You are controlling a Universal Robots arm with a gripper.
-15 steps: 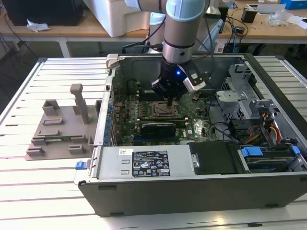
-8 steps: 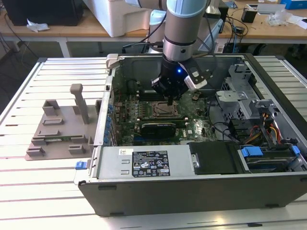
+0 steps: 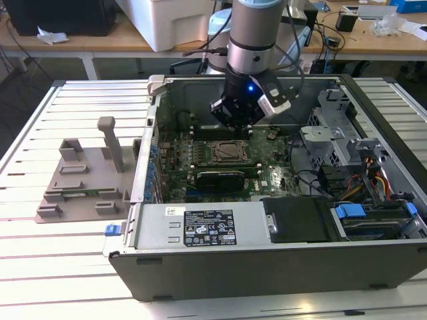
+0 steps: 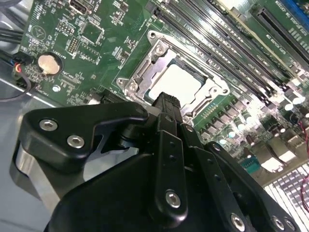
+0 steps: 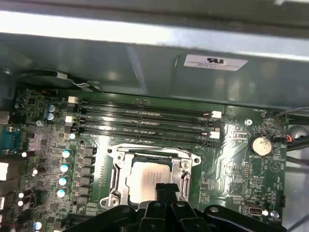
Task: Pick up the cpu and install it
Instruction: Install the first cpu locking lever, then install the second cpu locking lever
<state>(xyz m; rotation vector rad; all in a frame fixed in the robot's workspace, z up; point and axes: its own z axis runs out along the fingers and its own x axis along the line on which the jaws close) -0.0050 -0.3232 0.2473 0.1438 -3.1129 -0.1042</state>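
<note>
Gripper [image 3: 237, 120] hovers above socket [image 3: 231, 153] inside open computer case [image 3: 280, 260], fingers [image 5: 166, 188] closed together, empty. Cpu [image 5: 149, 178] sits flat in socket [image 5: 150, 179] on motherboard [image 5: 231, 159].

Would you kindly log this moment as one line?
end effector: above socket, shut | cpu: seated in socket | load frame: closed | case: open

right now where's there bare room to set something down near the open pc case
Free: the slatted table in front of the grey fixture, and the strip beyond it, at the exterior view's left of the case. Crowded: inside the case, where the gripper hangs over the socket with the cpu in it.
</note>
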